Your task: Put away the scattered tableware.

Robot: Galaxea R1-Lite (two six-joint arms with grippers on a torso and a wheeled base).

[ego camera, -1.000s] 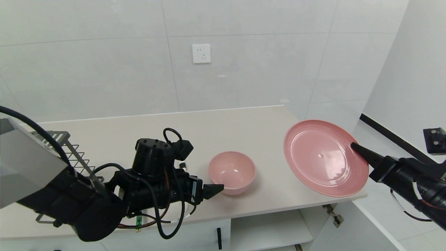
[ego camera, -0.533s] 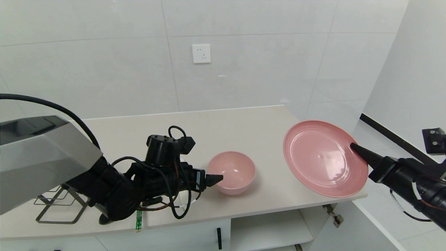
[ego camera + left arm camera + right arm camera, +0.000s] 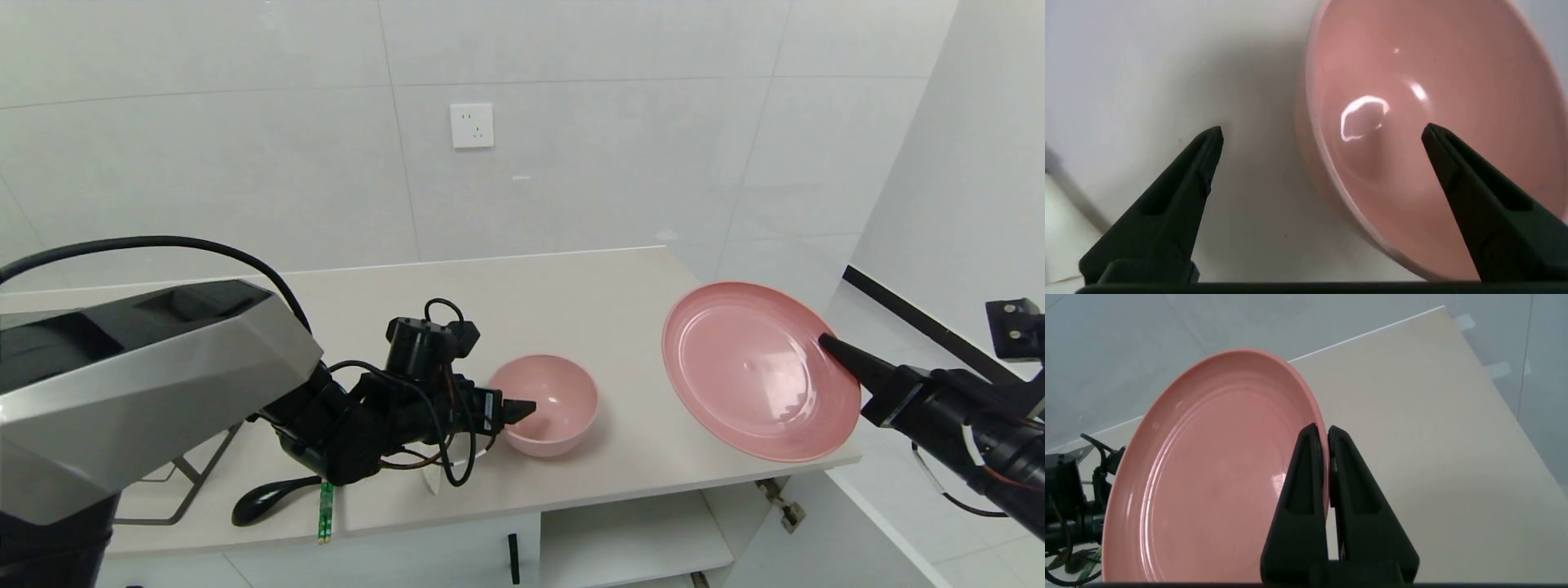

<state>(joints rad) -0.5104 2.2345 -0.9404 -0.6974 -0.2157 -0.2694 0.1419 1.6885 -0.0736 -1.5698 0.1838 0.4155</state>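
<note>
at the left gripper (image 3: pixel 521 407): spread open, straddling the near wall of the pink bowl (image 3: pixel 549 403), one finger outside over the bare counter (image 3: pixel 571 302), the other over the hollow inside. not yet closed, nothing gripped. bowl upright on the counter, its wall right between the fingers.

at the right gripper (image 3: pixel 826 341): clamped shut on the rim of the pink plate (image 3: pixel 751 367), pinching the edge nearest the wrist. plate tilted, face turned up and toward the left gripper, stretching away from the fingertips over the end of the counter. cannot tell whether its far rim touches the counter.

behind the left gripper, back along its arm: a black spoon (image 3: pixel 261 501), green chopsticks (image 3: pixel 326 508) and a small white piece (image 3: pixel 431 480), too hidden to name, all lying loose on the counter. farther back again, part of a wire rack (image 3: pixel 181 467). below the counter edge, an open cabinet shelf (image 3: pixel 637 547).

as for progress: early, by the look of it. nothing seen stowed. plate in hand but not set anywhere; bowl lined up for a pinch, not taken; spoon and chopsticks untouched. left to do, most likely: close on the bowl wall, lift, carry both pieces to rack or shelf, then gather the small pieces.
</note>
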